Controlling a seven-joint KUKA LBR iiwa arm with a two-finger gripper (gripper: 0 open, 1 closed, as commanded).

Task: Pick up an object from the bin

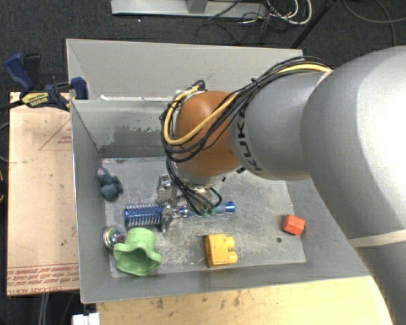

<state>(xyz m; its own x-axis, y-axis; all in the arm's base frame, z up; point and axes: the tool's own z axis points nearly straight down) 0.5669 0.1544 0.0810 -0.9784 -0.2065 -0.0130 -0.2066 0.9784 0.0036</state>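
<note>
Down near the middle of the grey bin [86,181], we saw the tool [170,210] low over the floor, right at the right-hand end of a blue ribbed coil [142,215] that lay in the bin's lower left part as the camera saw it. We could not tell whether the tool was spread, pressed together or pinching anything. Just below the coil sat a green cup-like piece [139,252], with a small silver ball [112,236] beside it. A dark blue-grey lump [109,183] lay near the left wall. A yellow block [220,250] and a small orange block [293,225] lay apart to the right. We read 1 word, KUKA, on the silver arm [277,134], behind its orange wrist cover [203,137].
</note>
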